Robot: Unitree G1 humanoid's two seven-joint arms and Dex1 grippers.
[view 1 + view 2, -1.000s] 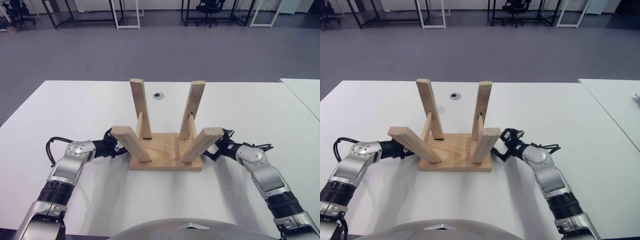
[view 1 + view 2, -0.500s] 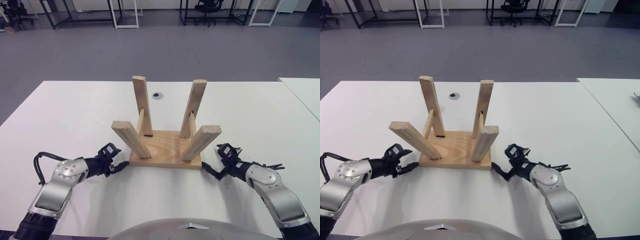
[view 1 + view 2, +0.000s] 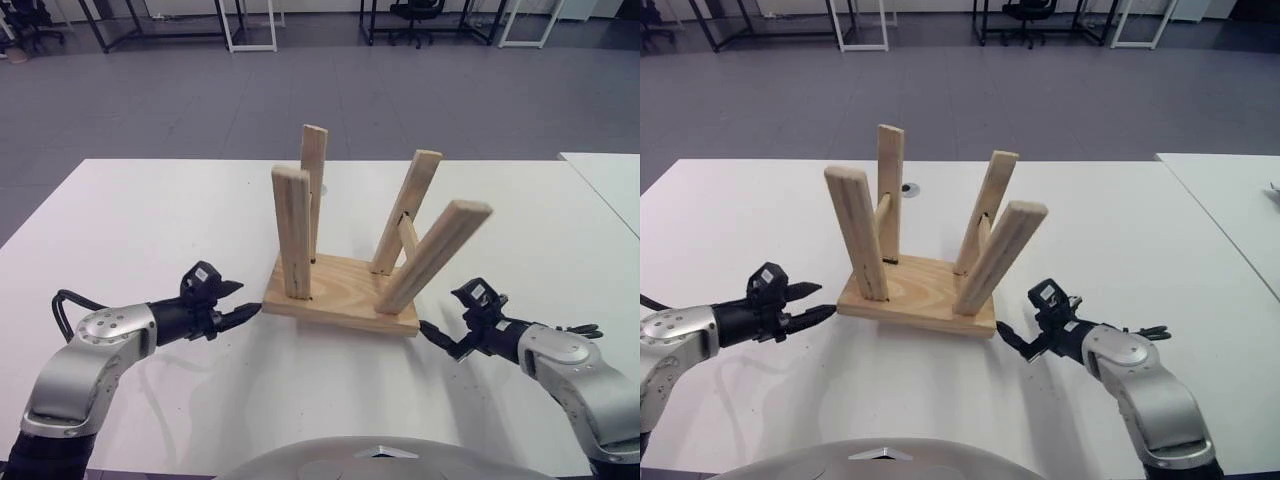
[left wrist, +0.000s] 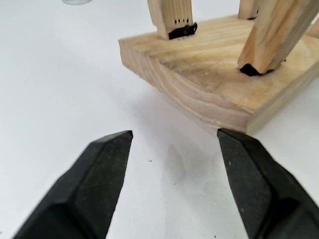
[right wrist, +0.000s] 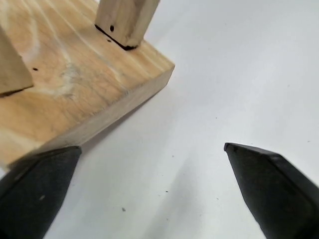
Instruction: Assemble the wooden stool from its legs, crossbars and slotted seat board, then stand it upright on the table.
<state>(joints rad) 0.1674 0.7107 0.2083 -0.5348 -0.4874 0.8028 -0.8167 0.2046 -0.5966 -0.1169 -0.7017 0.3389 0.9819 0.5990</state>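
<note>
No text, number or sign can be read anywhere. A small white sticker (image 3: 205, 272) is seen on top of the left gripper (image 3: 248, 300) and a second sticker (image 3: 478, 291) on the right gripper (image 3: 437, 315), but their print is too small to be made out

We see the left arm (image 3: 95, 350) and right arm (image 3: 575, 365) cased in rounded silver-grey shells, with black joints nearer the shoulder. A black cable (image 3: 62, 305) loops from the left arm, and thinner black wires (image 3: 580, 328) run along the right wrist. The left gripper (image 3: 240, 300) and right gripper (image 3: 440, 312) are matt black, each carrying a small white tag (image 3: 203, 272). Up close, we find the fingers (image 4: 99, 184) to be blunt, faceted wedges.
</note>
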